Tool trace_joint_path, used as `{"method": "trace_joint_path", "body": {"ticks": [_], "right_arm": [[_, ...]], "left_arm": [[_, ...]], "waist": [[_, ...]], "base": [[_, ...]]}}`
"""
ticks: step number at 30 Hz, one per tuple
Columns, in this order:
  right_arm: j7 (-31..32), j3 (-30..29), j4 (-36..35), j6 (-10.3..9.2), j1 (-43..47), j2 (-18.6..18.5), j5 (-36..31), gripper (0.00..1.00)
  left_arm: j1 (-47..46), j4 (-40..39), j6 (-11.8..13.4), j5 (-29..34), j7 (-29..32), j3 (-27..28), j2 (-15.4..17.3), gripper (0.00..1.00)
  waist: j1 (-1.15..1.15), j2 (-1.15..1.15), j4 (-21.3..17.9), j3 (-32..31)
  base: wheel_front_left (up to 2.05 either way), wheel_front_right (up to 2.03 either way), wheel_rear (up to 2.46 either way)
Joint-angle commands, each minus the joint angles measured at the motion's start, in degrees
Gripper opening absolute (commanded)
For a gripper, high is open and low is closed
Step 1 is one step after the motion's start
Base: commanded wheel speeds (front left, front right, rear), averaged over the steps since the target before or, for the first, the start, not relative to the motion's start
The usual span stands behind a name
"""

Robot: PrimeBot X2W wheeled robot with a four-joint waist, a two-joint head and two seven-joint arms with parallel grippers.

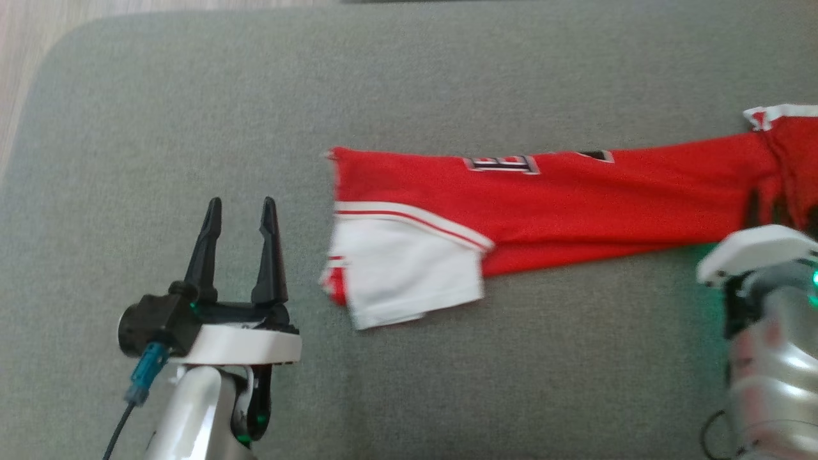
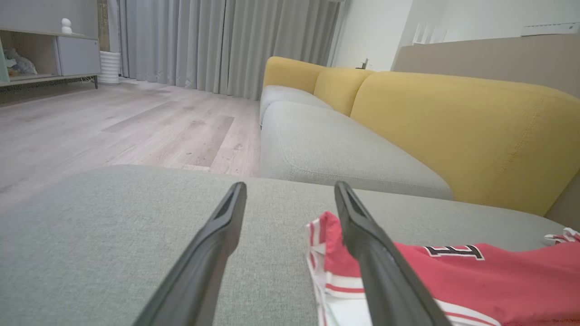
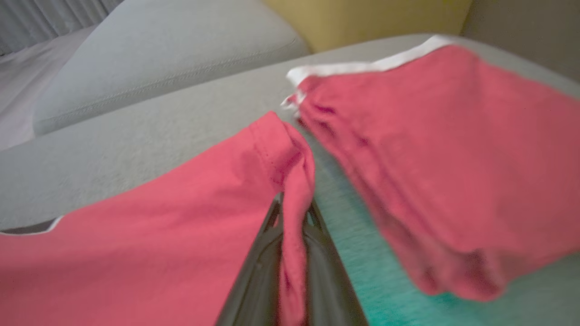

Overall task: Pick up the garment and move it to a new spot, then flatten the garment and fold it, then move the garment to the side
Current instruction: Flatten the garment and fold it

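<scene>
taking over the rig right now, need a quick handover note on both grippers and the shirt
The shirt lies stretched in a long narrow band across the grey cushion, apparently folded lengthwise.
The left gripper is open and empty, over the cushion just beside the shirt's white-trimmed end.
The right gripper is shut on a fold of red cloth at the other end.
Done: shirt laid out, one end gripped.
Left: finish the fold, then move the shirt to the side.

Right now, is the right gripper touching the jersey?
Touching. The right wrist view shows the right gripper with its jaws shut on a pinched fold of the red jersey.
</scene>
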Motion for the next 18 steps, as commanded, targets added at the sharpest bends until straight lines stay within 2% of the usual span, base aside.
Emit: {"method": "trace_joint_path", "body": {"ticks": [1,5,10,14,16,18], "right_arm": [[-0.83,-0.15,-3.20,0.20,-0.40,-1.60,-0.87,0.00],[-0.08,-2.33,-7.34,0.20,0.14,-2.63,-2.27,0.00],[0.67,-0.61,-10.29,0.20,0.19,-1.94,-1.89,0.00],[1.11,4.76,-11.77,0.20,-0.34,-0.49,1.44,0.00],[1.35,9.16,-12.00,0.20,-0.36,-0.15,3.91,0.00],[1.31,15.94,-10.66,0.20,-0.54,-0.08,9.46,0.00]], "left_arm": [[-0.80,-1.85,-0.11,0.04,-0.28,2.60,0.13,1.00],[0.03,-2.12,0.06,-0.31,-0.28,2.63,0.13,1.00],[0.81,-2.28,0.39,-0.65,-0.28,2.36,0.13,1.00],[1.58,-2.30,0.61,-0.94,-0.28,2.15,0.13,1.00],[1.91,-2.31,0.65,-1.00,-0.28,2.06,0.13,1.00],[2.20,-2.34,0.71,-1.06,-0.28,1.99,0.13,1.00]], "waist": [[0.00,0.00,-0.69,-1.18],[0.00,0.00,-1.30,-2.89],[0.00,0.00,-1.55,-4.40],[0.00,0.00,-1.28,-5.85],[0.00,0.00,-0.84,-6.63],[0.00,0.00,-0.17,-7.41]], "base": [[0.00,0.00,0.00],[0.00,0.00,0.00],[0.00,0.00,0.00],[0.00,0.00,0.00],[0.00,0.00,0.00],[0.00,0.00,0.00]]}}
